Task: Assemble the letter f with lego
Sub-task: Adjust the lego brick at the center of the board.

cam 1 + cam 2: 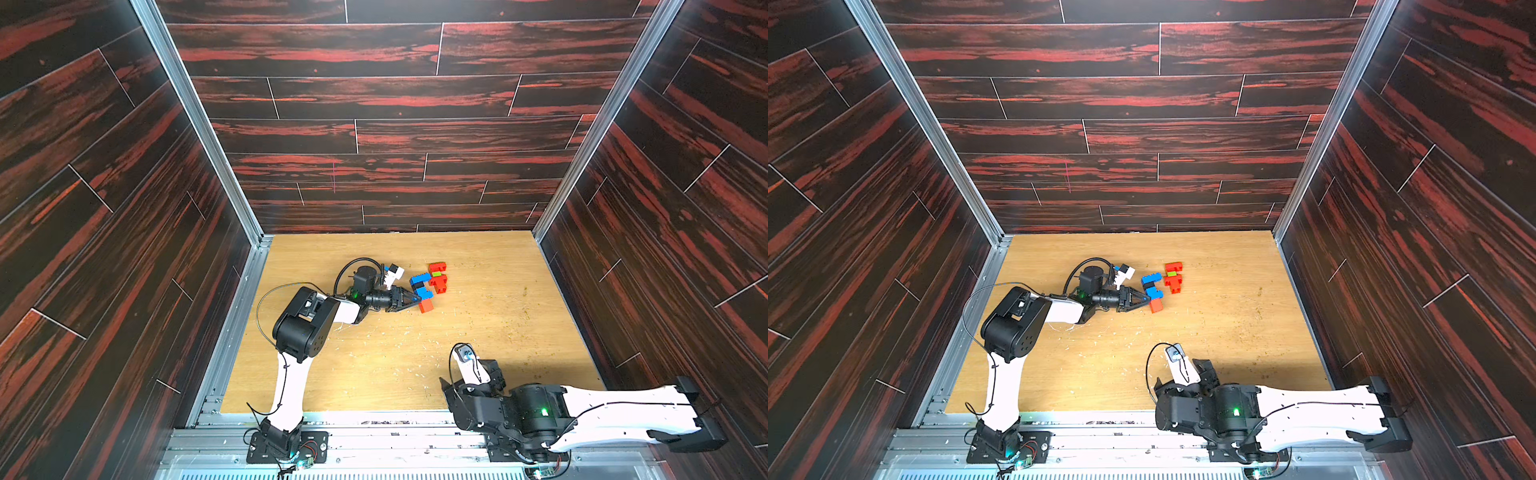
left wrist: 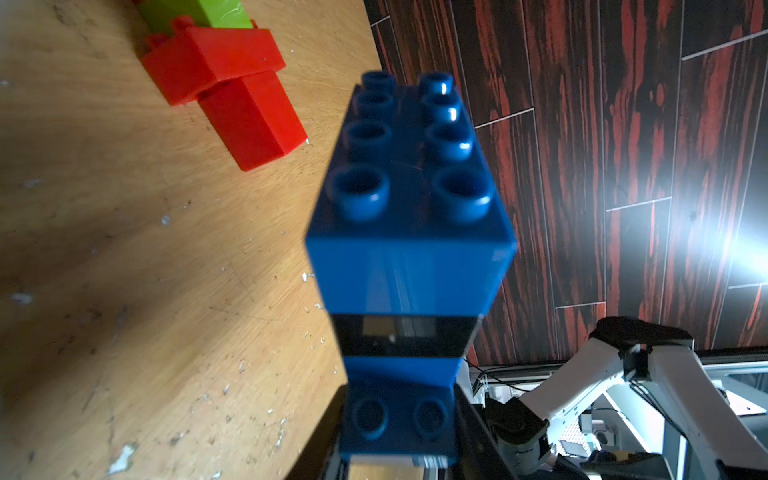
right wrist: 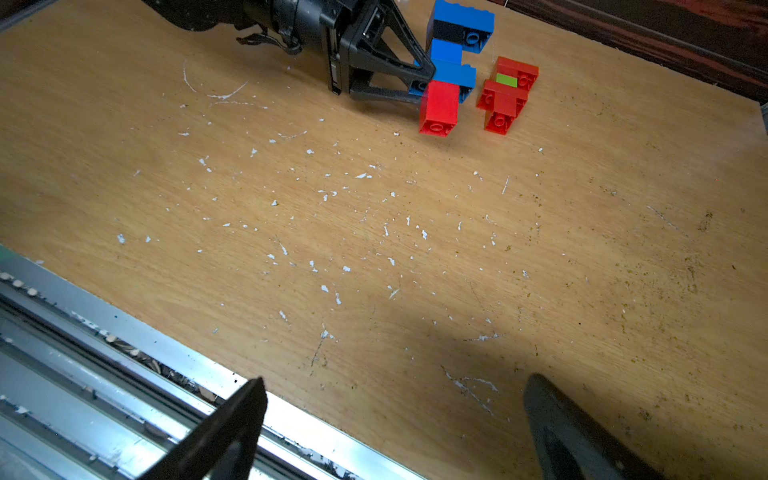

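We find the left gripper [image 1: 417, 300] clamped on the blue-and-black studded plastic brick stack [image 1: 420, 279], just left of the red-and-green brick cluster [image 1: 438, 282]; the right gripper [image 3: 395, 380] gapes, far away. Held by one end, the stack may pivot or split.

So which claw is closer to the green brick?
Left. The left claw holds blue bricks beside the green brick; the right claw is far away.

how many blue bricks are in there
3, joined in one row: the end blue brick beyond the black brick, the middle blue brick beside it, and the gripped blue brick in the left claw. More could be hidden.
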